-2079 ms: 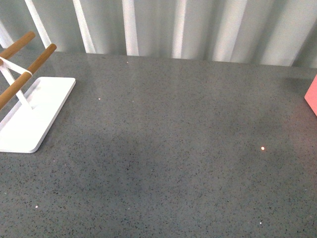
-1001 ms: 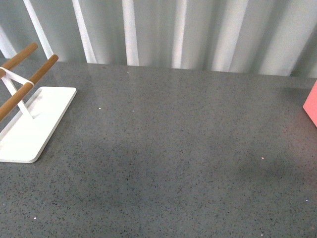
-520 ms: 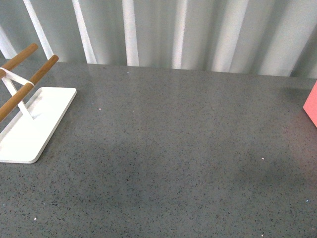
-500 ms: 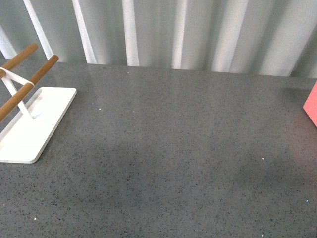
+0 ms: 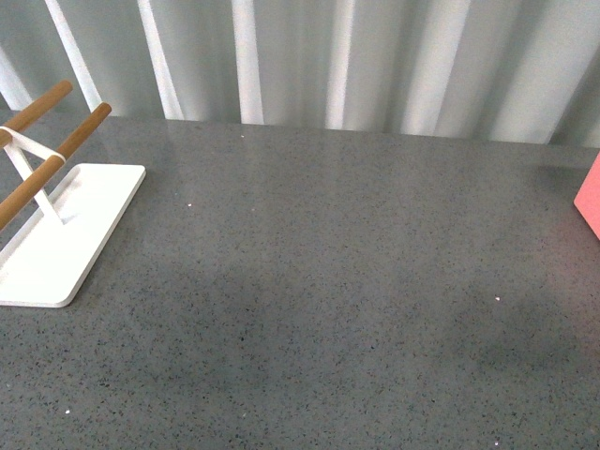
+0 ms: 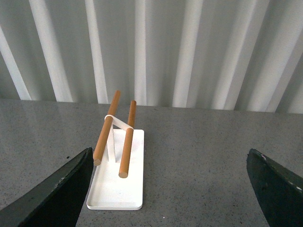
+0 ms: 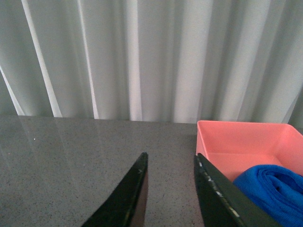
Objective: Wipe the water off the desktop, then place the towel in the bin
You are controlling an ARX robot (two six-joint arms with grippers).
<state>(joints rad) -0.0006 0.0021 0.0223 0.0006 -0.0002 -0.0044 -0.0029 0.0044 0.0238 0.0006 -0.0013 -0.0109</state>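
Both grippers hung clear of the work. On the left gripper (image 6: 168, 189) the 2 dark fingers stood wide apart with nothing between them, facing the white rack with wooden bars (image 6: 116, 161). On the right gripper (image 7: 168, 189) the fingers sat a narrow gap apart, also holding nothing. The bright blue fuzzy towel (image 7: 267, 189) lay bunched inside the salmon-pink straight-sided bin (image 7: 236, 142), just beside that gripper. Compared with 2.1 s before, the front view had shifted slightly and the bright glint on the stone had shrunk to a faint speck, so the task looked finished. No puddle showed on the grey speckled stone desktop (image 5: 337, 262); it was bare and glossy, with pale pleated curtains (image 5: 375, 56) behind.
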